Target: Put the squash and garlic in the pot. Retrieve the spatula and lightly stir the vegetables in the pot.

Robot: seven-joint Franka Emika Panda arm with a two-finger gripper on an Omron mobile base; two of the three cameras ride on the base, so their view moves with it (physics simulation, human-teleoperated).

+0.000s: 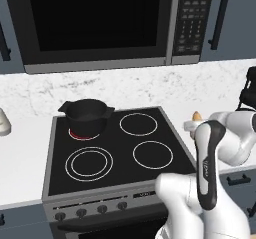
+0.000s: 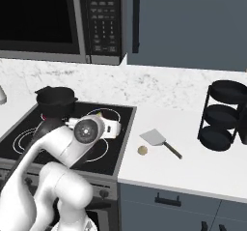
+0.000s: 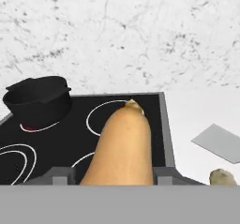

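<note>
While the squash [image 3: 123,148] sits clamped between the two fingers of the tool [image 3: 112,175], its pointed tip reaches forward above the stove [image 1: 115,148], over the front right ring. In the left base view only that tip [image 1: 197,116] shows past the arm, at the stove's right edge. In the right base view the tool [image 2: 115,127] hangs over the stove's right half, a sliver of squash [image 2: 99,114] just above it. The jaws stand partly apart, closed on the squash.

The pot [image 1: 86,115] stands on the stove's back left ring, which glows red under it; it is upright and well apart from the squash.

The garlic [image 2: 142,150] lies on the white table [image 2: 193,162] just right of the stove, near its front. The spatula [image 2: 159,142] lies flat on the table just beyond the garlic, further from the stove, its pale blade toward the stove and its dark handle pointing away to the front right.

Above the stove hangs a microwave [image 1: 100,23]. A black three-tier rack [image 2: 223,115] stands on the table far right of the stove, against the marble wall [image 2: 164,87].
</note>
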